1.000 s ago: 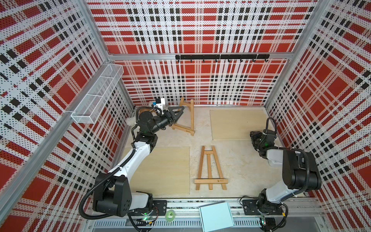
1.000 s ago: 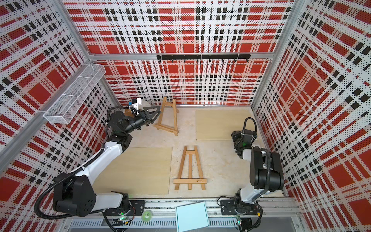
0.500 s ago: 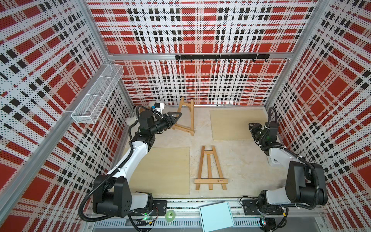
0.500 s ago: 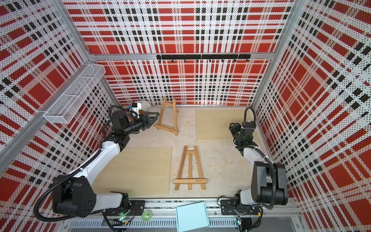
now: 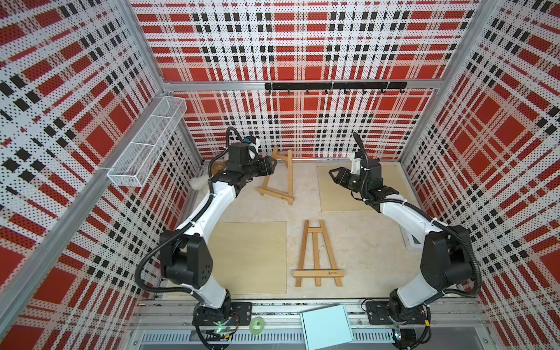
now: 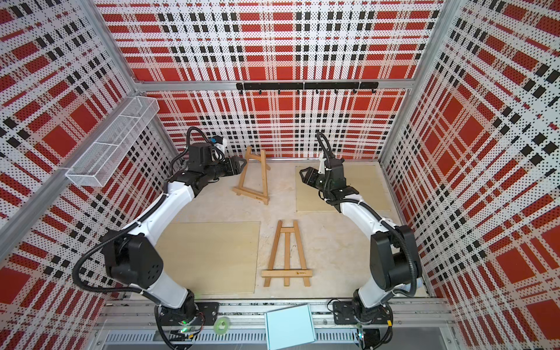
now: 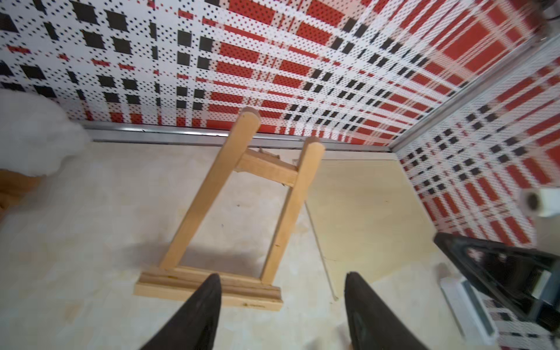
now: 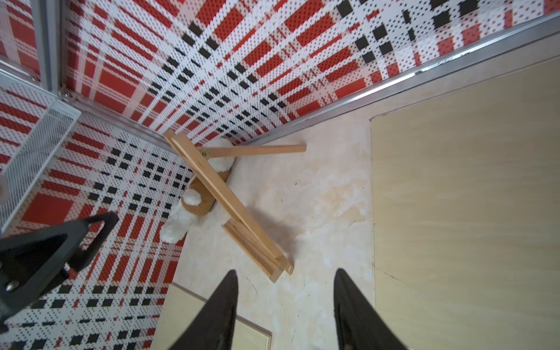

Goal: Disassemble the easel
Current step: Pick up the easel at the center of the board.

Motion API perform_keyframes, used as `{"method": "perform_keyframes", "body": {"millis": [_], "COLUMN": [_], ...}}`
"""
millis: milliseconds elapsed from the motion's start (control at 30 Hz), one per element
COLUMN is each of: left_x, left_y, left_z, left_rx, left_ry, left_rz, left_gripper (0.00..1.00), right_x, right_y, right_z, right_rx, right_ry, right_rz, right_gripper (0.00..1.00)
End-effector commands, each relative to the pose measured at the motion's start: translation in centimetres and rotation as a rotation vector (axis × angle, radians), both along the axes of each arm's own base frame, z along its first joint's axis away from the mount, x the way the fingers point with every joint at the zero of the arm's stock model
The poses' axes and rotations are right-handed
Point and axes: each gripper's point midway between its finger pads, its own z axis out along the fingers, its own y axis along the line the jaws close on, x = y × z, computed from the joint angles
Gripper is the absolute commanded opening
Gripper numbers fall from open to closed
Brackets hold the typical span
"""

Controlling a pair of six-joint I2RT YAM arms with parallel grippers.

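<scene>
- Spread wide, the left claw [image 5: 273, 162] has nothing between its fingers [image 7: 200, 312]. It hangs just beside the upper part of the standing easel [image 5: 290, 177]; I cannot tell whether it touches the wood.
- The right claw [image 5: 332, 173] is spread too and holds nothing. It hovers over the far board [image 5: 339, 197], aimed across at the same easel but well apart from it.
- In both top views the standing easel [image 6: 251, 195] is at the back of the table [image 5: 303, 209], near the back wall [image 5: 303, 136]. It is upright on its ledge and front legs, and its rear leg [image 8: 257, 149] is propped out toward the wall.
- The left wrist view shows this easel [image 7: 206, 197] from the front, with its ledge just past the fingertips.
- A flat easel [image 5: 316, 257] lies on the table nearer the arm bases, ledge end toward them.
- The near board [image 5: 248, 257] lies just beside the flat easel, on the left arm's side.
- A fluffy thing [image 8: 194, 201], brown and white, sits in the back corner to the left of the standing easel.
</scene>
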Motion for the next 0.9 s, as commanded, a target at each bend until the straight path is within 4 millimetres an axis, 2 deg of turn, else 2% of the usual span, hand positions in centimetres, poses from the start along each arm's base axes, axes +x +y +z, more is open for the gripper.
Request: {"method": "perform_keyframes", "body": {"millis": [0,133,267,533,700,867], "left_x": [1.7,3.9,5.5,8.7,9.6,10.1], "left_y": [0.1,1.0,1.2,0.6,-0.2,-0.6], "left_z": [-3.0,-6.0,-7.9,-9.3,-10.0,-10.0], "left_rx": [0.245,0.390,0.431,0.396,0.384,0.382], "left_ry": [0.008,0.030,0.018,-0.006,-0.020,-0.063], "left_rz": [-0.006,0.013,-0.012,-0.059,-0.096,-0.113], "left_gripper": [0.67,0.69,0.69,0.58,0.52,0.42], "right_x": [-0.3,-0.9,-0.9,0.3,0.4,0.4], "right_y": [0.6,0.5,0.3,1.1,1.3,1.4], "right_z": [0.1,-0.2,-0.6,-1.1,-1.5,-1.5], "right_rx": [-0.039,-0.052,-0.063,-0.032,-0.026,-0.012], "right_ry": [-0.019,-0.027,-0.032,-0.031,-0.026,-0.025], "right_rz": [0.047,0.059,0.053,0.067,0.071,0.078], "right_gripper": [0.52,0.53,0.54,0.54,0.54,0.54]}}
